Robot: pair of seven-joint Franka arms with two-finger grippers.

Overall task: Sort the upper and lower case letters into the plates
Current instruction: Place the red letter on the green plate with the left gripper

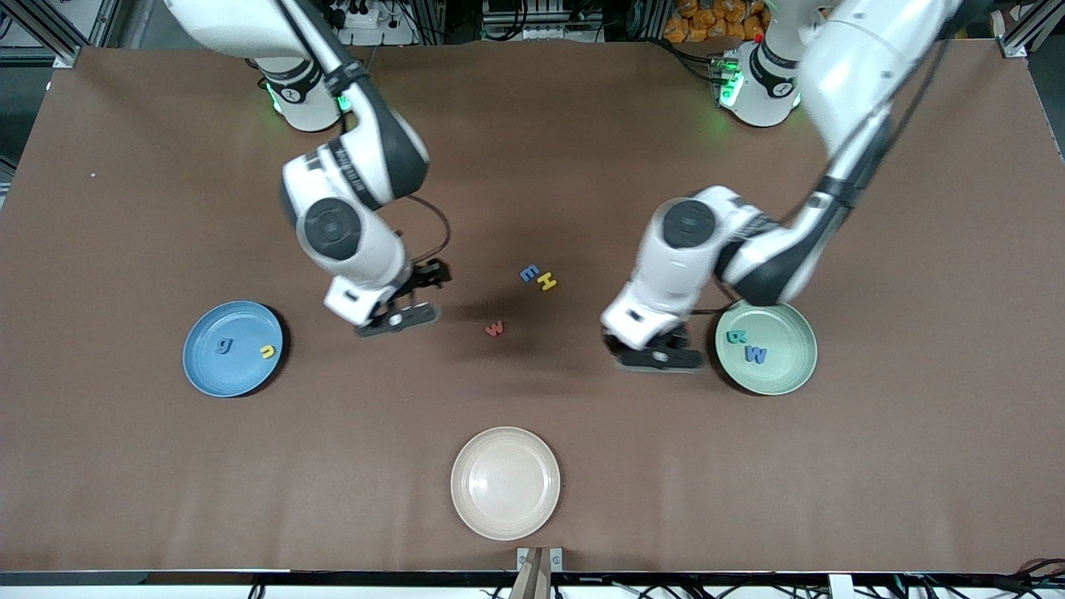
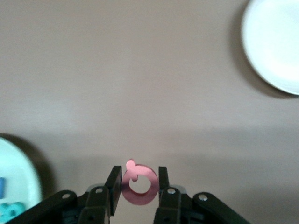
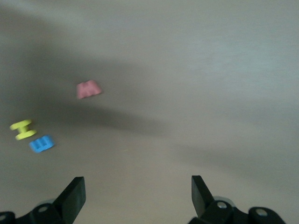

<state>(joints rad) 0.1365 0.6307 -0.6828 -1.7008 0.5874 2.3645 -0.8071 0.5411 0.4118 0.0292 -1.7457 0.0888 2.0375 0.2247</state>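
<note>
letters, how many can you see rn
8: g and u on the blue plate; two on the green plate; E, H, w on the table; pink one in the left gripper.

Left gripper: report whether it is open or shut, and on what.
Shut on a pink letter: the left gripper has its fingers pressed against both sides of it above bare table.

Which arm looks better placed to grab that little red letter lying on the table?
The right arm: its gripper hangs open near the red letter. The left gripper is busy, shut on a pink letter beside the mint plate.
</note>
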